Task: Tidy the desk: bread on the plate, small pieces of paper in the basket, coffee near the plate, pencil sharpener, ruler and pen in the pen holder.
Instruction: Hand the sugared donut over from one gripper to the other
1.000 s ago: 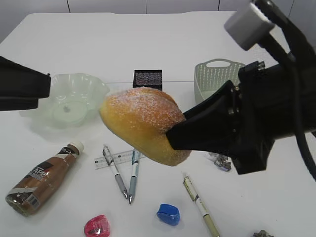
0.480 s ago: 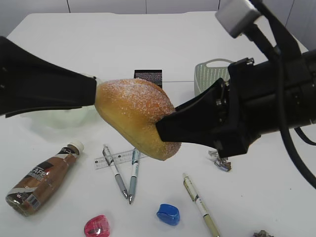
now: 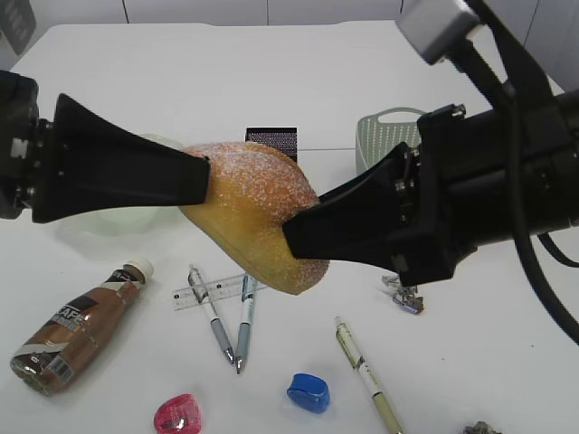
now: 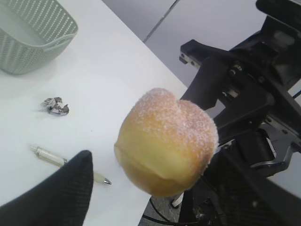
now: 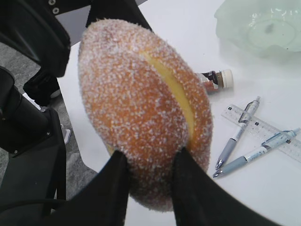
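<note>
A sugar-dusted bread (image 3: 253, 208) hangs in the air above the desk, with my right gripper (image 3: 294, 235) shut on its lower right end (image 5: 148, 165). From the left, my left gripper (image 3: 204, 176) stands open at the bread's other end. In the left wrist view its fingers straddle the bread (image 4: 164, 141), and a gap shows beside the lower left finger (image 4: 61, 193). The green plate (image 3: 99, 221) is mostly hidden behind the left arm. On the desk lie the coffee bottle (image 3: 77, 330), ruler (image 3: 204, 291), pens (image 3: 213, 316), a blue sharpener (image 3: 308, 391) and a pink one (image 3: 178, 414).
The pale basket (image 3: 384, 136) and the black mesh pen holder (image 3: 271, 140) stand at the back. A crumpled paper piece (image 3: 404, 297) lies under the right arm, another (image 3: 479, 428) at the front edge. A third pen (image 3: 366, 375) lies front right.
My left gripper has come in from the left up to the bread and opened wider. The right gripper shifted the bread slightly left, then held still.
</note>
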